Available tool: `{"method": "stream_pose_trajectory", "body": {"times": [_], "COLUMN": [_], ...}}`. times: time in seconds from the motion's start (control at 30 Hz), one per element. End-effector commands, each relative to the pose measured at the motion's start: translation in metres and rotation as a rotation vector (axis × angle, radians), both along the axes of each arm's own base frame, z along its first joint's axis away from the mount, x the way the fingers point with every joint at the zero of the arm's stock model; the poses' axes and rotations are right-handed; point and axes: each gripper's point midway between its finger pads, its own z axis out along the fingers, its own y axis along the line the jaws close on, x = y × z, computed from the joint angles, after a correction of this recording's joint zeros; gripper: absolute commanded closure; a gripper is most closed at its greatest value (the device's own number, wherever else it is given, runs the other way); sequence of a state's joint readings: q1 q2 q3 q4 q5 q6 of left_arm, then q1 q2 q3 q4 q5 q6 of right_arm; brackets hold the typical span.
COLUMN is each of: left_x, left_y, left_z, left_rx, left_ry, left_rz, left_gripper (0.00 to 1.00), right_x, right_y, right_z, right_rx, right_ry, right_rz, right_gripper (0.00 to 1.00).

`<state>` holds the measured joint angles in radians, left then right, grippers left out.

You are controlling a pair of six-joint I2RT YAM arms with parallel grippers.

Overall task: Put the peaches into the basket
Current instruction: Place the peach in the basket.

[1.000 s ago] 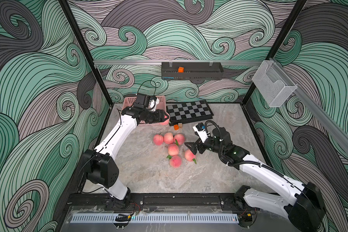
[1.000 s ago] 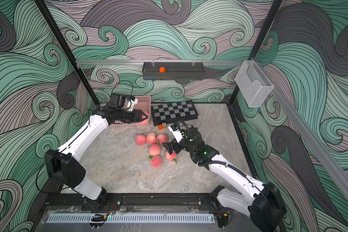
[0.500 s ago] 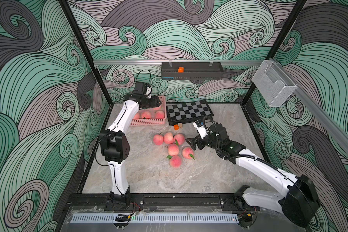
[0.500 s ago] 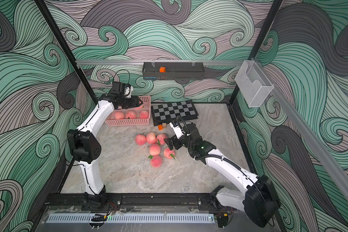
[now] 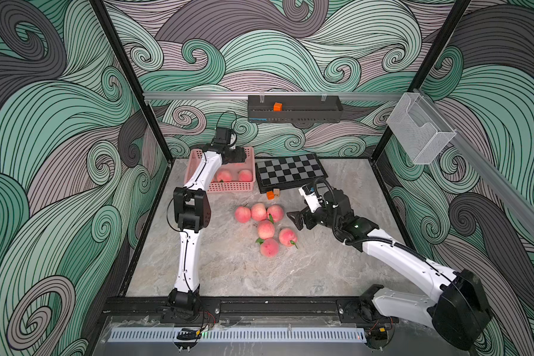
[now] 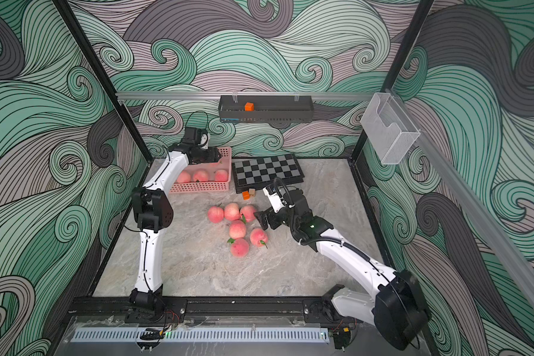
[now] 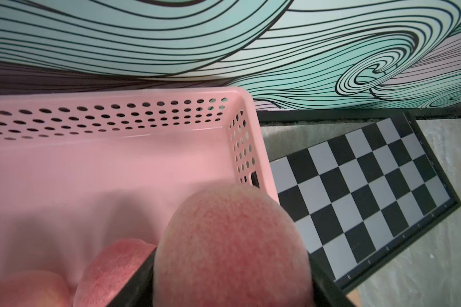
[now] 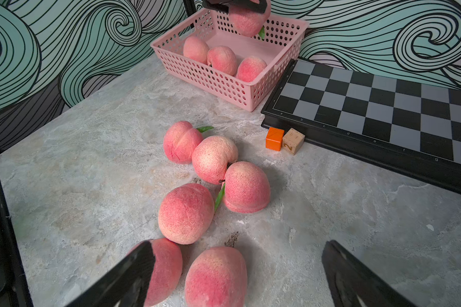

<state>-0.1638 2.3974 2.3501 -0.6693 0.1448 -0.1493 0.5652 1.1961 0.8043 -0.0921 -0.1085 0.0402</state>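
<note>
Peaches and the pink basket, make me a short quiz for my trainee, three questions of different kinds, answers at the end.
1. How many peaches lie on the table outside the pink basket?
2. True or false: the pink basket is empty.
3. The left gripper, above the basket, holds: A an orange cube; B a peach; C nothing.
Key: 1 six; 2 false, three peaches lie in it; 3 B.
</note>
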Motion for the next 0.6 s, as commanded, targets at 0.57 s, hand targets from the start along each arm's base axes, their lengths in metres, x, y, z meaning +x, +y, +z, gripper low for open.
{"method": "stream_pose_trajectory", "body": {"times": [0.57], "left_x": [0.053], "left_y": [-0.001], "left_z": [-0.048], "left_rx": [0.063], "left_ry": [-0.101], "left_rz": [-0.030], "left_gripper": [0.40], "right_x": [0.003], "right_y": [0.003], "right_z": [-0.031], "right_rx": [-0.007], "right_ry": [0.057], "right_rz": [0.001], "right_gripper": [0.01]}}
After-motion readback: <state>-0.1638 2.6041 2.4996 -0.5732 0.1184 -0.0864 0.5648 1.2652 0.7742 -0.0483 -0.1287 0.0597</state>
